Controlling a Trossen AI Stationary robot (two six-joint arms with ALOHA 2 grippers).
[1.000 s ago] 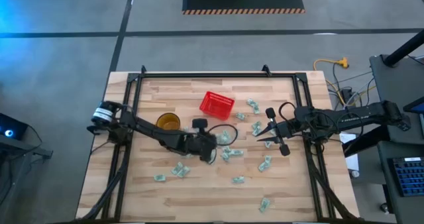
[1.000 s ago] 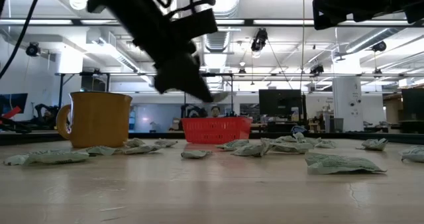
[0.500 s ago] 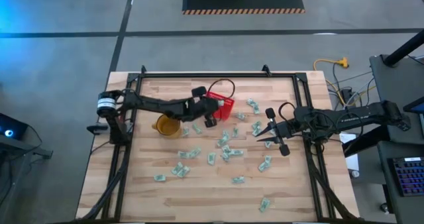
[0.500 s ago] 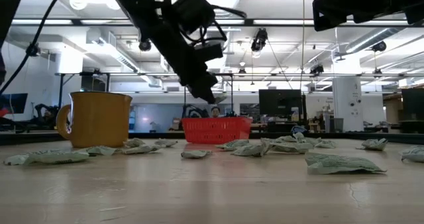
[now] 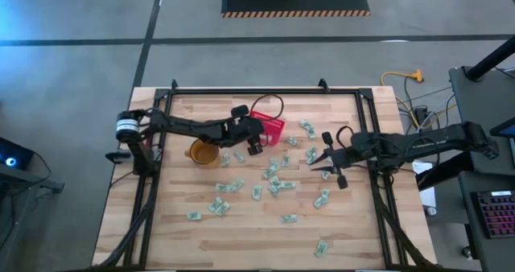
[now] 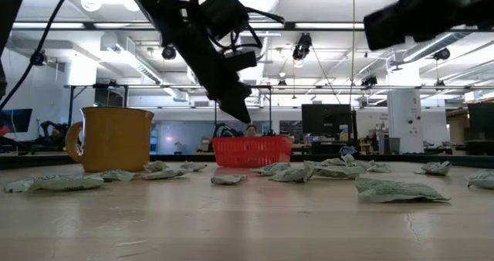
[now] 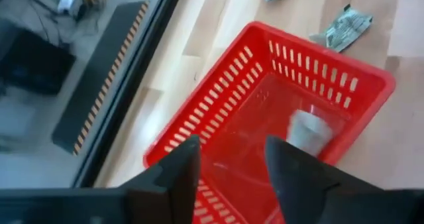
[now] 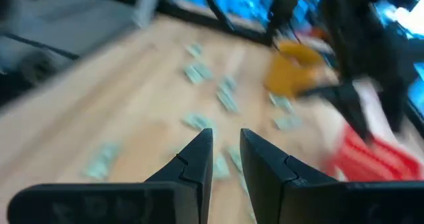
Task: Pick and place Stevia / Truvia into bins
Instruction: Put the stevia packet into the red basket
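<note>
The left claw is hanging over the red basket near the table's far edge, its fingers spread apart and holding nothing. One sachet is lying inside the basket. The rest of the Stevia sachets are lying scattered across the table's middle and right side. The right claw is hovering open by the right edge. A yellow mug is standing just left of the basket.

A wooden table carries scattered sachets, a red basket and a yellow mug.
</note>
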